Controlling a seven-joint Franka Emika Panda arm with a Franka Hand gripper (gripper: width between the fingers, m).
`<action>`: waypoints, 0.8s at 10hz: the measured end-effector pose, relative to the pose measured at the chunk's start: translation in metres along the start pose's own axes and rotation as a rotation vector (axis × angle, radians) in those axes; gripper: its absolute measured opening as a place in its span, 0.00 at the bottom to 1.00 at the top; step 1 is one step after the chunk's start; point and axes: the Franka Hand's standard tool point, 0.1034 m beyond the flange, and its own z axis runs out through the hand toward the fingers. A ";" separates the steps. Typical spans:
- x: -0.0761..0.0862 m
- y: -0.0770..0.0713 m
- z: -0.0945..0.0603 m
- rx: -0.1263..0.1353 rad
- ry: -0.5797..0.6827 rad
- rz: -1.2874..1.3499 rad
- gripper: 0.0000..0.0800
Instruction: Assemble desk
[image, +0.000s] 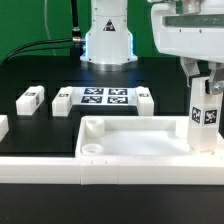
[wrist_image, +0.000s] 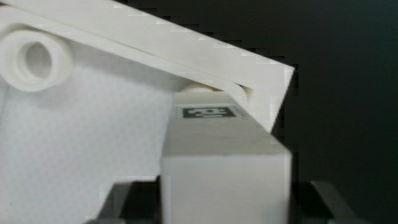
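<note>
Fingers (wrist_image: 128, 205) of my gripper (image: 202, 85) clamp an upright leg (image: 204, 118) between them; beyond their tips I see it standing at the tabletop (image: 120, 135) corner.

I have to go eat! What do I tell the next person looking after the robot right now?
The gripper is shut on a white plastic square post leg, held upright.
The wide white rimmed tabletop slab lies flat; the held leg is at its corner on the exterior view's right.
Three more white legs lie loose behind it.
Done: no leg seen fixed. Left: fit this leg, then the others.
</note>
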 end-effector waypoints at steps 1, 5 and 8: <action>-0.001 0.000 0.000 0.002 -0.008 0.074 0.36; -0.004 -0.001 0.001 0.023 -0.042 0.374 0.36; -0.007 -0.003 0.002 0.062 -0.075 0.706 0.36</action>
